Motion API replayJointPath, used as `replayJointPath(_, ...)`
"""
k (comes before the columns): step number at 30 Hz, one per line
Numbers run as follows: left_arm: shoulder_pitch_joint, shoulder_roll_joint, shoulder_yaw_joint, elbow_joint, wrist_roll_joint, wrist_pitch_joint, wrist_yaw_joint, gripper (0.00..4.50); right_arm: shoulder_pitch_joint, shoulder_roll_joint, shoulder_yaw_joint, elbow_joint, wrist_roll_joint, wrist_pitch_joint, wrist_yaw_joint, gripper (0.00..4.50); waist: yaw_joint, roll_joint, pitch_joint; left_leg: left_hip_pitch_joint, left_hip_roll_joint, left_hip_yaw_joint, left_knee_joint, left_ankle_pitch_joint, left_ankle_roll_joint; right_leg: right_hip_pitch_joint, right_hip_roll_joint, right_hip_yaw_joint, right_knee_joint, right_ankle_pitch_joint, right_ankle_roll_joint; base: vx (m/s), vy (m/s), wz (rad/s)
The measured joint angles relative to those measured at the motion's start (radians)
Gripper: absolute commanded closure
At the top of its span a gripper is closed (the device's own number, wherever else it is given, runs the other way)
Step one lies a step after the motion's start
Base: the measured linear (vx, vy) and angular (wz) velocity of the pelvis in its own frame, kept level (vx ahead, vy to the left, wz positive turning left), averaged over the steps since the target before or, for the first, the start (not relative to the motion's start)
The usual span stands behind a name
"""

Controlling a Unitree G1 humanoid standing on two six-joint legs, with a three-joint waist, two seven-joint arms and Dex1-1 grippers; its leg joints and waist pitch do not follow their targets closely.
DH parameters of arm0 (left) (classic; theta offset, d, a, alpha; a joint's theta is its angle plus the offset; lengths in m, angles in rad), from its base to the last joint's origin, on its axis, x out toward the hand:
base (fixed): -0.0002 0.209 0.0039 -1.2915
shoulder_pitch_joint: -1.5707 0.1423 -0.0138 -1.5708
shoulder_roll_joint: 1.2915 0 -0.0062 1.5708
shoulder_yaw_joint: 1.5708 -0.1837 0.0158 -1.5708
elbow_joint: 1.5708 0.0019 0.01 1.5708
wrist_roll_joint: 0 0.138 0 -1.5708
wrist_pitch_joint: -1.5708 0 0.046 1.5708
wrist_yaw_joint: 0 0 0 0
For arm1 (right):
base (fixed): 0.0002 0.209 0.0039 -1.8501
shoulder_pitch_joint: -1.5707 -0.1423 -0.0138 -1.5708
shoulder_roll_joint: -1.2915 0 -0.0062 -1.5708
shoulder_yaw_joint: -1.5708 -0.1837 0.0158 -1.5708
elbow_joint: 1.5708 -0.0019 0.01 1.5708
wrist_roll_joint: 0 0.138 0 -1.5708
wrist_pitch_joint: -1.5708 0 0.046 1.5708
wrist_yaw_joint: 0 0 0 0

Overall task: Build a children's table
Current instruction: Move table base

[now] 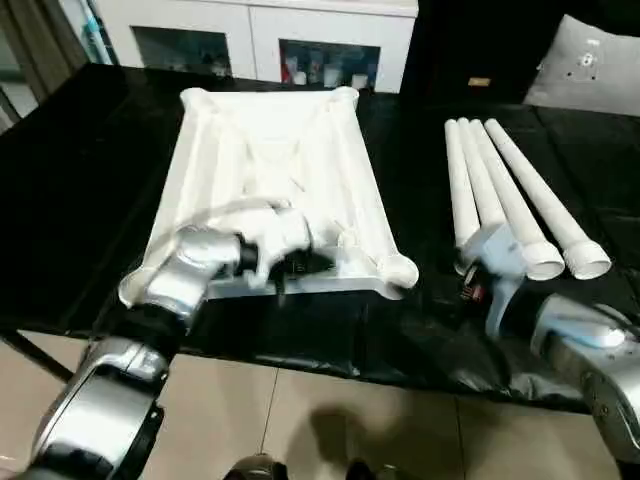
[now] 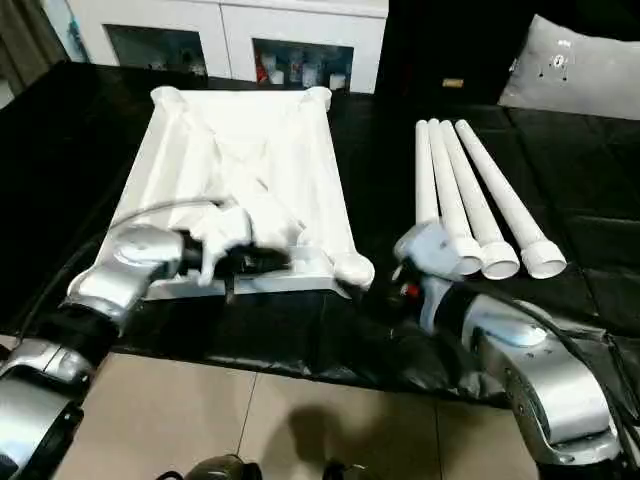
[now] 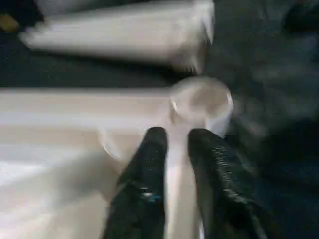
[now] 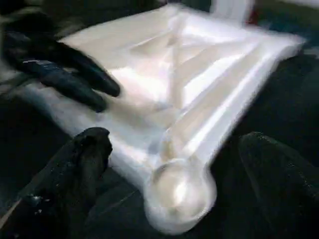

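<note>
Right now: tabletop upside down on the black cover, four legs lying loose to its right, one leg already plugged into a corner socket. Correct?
Not quite. No leg is plugged in: all four legs lie loose to the right of the tabletop, and the near corner socket is empty, as the right wrist view shows. The tabletop is upside down on the black cover.

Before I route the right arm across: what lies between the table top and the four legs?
Bare black table cover between the table top and the legs, in the left eye view.
</note>
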Motion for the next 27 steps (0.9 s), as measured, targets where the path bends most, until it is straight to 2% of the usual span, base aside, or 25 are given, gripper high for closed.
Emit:
replayJointPath(3,0.101,-0.043,0.089,-0.143,-0.042,0.043,0.153,3.36,-0.014,0.061,-0.005,-0.023,-0.023,0.083,-0.102,0.0,-0.004,0.001,-0.001,0.002,0.0,0.0,0.0,0.0,-0.002,0.002,0.0,0.0,0.0,0.001,-0.001,0.0,0.0,0.0)
replayJointPath(5,0.146,-0.062,0.116,-0.205,-0.05,0.085,0.234,3.36,-0.014,0.077,0.003,-0.024,-0.041,0.128,-0.141,0.0,-0.003,0.001,-0.001,0.002,0.001,0.0,0.001,0.0,-0.003,0.002,0.0,0.0,0.0,0.001,-0.001,0.0,0.0,0.0)
replayJointPath(6,0.205,-0.085,0.153,-0.286,-0.051,0.118,0.323,3.36,-0.012,0.107,0.003,-0.022,-0.051,0.141,-0.175,0.0,-0.006,0.0,-0.002,0.002,0.001,0.0,0.001,0.0,-0.003,0.002,0.0,0.0,0.001,0.001,-0.002,0.0,0.0,0.0)
replayJointPath(9,0.32,-0.135,0.201,-0.442,-0.005,0.183,0.497,3.36,-0.005,0.174,0.004,-0.018,-0.058,0.12,-0.238,0.0,-0.009,-0.003,-0.002,0.002,0.001,0.002,0.001,0.0,-0.003,0.002,0.0,0.0,0.0,0.001,-0.001,0.0,0.0,0.0)
replayJointPath(12,0.418,-0.197,0.264,-0.578,0.038,0.294,0.667,3.36,-0.008,0.236,0.0,-0.004,-0.086,0.084,-0.317,0.0,-0.015,-0.015,-0.007,0.003,0.003,0.002,0.001,0.0,-0.003,0.002,0.002,0.0,0.0,0.001,-0.001,0.0,0.0,0.0)
replayJointPath(15,0.476,-0.215,0.307,-0.678,0.061,0.361,0.765,3.36,-0.01,0.279,0.001,0.0,-0.084,0.082,-0.341,0.0,-0.029,-0.019,-0.009,0.006,0.01,-0.002,0.002,-0.001,-0.004,0.009,0.006,-0.004,0.0,-0.004,0.009,0.0,0.0,0.0)
replayJointPath(16,0.48,-0.212,0.312,-0.699,0.065,0.372,0.78,3.36,-0.01,0.292,0.001,0.0,-0.083,0.08,-0.342,0.0,-0.034,-0.02,-0.009,0.007,0.011,-0.004,0.003,-0.001,-0.004,0.005,0.006,0.0,0.024,-0.021,0.035,0.0,0.0,0.0)
replayJointPath(17,0.484,-0.205,0.316,-0.719,0.069,0.379,0.795,3.36,-0.01,0.306,0.001,0.001,-0.079,0.078,-0.343,0.0,-0.04,-0.025,-0.011,0.008,0.011,-0.004,0.004,0.001,-0.002,-0.013,0.004,0.023,0.073,-0.045,0.064,0.0,0.0,0.0)
replayJointPath(18,0.484,-0.195,0.323,-0.749,0.073,0.396,0.817,3.36,-0.01,0.326,0.002,0.008,-0.077,0.066,-0.351,0.0,-0.052,-0.035,-0.016,0.006,0.011,-0.005,0.006,0.004,-0.005,-0.026,-0.007,0.072,0.134,-0.064,0.069,0.003,-0.058,0.13)
replayJointPath(19,0.483,-0.192,0.327,-0.767,0.074,0.404,0.828,3.36,-0.01,0.333,0.002,0.014,-0.077,0.059,-0.359,0.0,-0.056,-0.045,-0.024,-0.001,0.01,-0.007,0.008,0.007,-0.01,-0.024,-0.025,0.101,0.137,-0.068,0.06,0.007,-0.103,0.13)
replayJointPath(20,0.48,-0.189,0.331,-0.785,0.081,0.412,0.839,3.36,-0.017,0.331,0.003,0.023,-0.083,0.054,-0.371,0.0,-0.056,-0.055,-0.03,-0.013,0.014,-0.008,0.014,0.008,-0.014,-0.021,-0.037,0.116,0.113,-0.087,0.076,0.007,-0.103,0.13)
replayJointPath(21,0.482,-0.191,0.334,-0.796,0.085,0.424,0.848,3.36,-0.022,0.329,0.001,0.031,-0.093,0.053,-0.384,0.0,-0.052,-0.061,-0.033,-0.033,0.018,-0.013,0.019,0.01,-0.003,-0.024,-0.029,0.113,0.11,-0.08,0.058,0.0,-0.153,-0.03)
replayJointPath(22,0.484,-0.199,0.332,-0.8,0.088,0.44,0.854,3.36,-0.017,0.325,-0.005,0.036,-0.102,0.054,-0.403,0.0,-0.045,-0.061,-0.033,-0.034,0.018,-0.019,0.02,0.009,0.004,-0.028,-0.028,0.11,0.109,-0.077,0.052,-0.025,-0.155,-0.08)
replayJointPath(23,0.491,-0.21,0.322,-0.811,0.092,0.459,0.861,3.36,-0.016,0.333,-0.017,0.041,-0.108,0.065,-0.421,0.0,-0.042,-0.061,-0.033,-0.033,0.02,-0.021,0.011,0.011,0.0,-0.029,-0.024,0.11,0.109,-0.074,0.052,-0.025,-0.155,-0.08)
replayJointPath(24,0.5,-0.219,0.317,-0.829,0.093,0.475,0.865,3.36,-0.016,0.342,-0.032,0.045,-0.109,0.079,-0.431,0.0,-0.042,-0.059,-0.034,-0.029,0.026,-0.021,0.002,0.025,-0.022,-0.028,-0.019,0.109,0.108,-0.074,0.05,-0.048,-0.106,-0.03)
replayJointPath(25,0.508,-0.216,0.317,-0.846,0.094,0.485,0.868,3.36,-0.015,0.345,-0.039,0.044,-0.101,0.086,-0.428,0.0,-0.042,-0.056,-0.033,-0.026,0.033,-0.021,-0.003,0.034,-0.041,-0.026,-0.013,0.107,0.105,-0.074,0.052,-0.048,-0.055,-0.03)
replayJointPath(27,0.517,-0.212,0.322,-0.871,0.095,0.495,0.872,3.36,-0.005,0.34,-0.031,0.035,-0.091,0.085,-0.404,0.0,-0.042,-0.054,-0.031,-0.022,0.043,-0.019,-0.004,0.038,-0.058,-0.021,-0.011,0.098,0.094,-0.065,0.049,-0.052,-0.036,0.0)
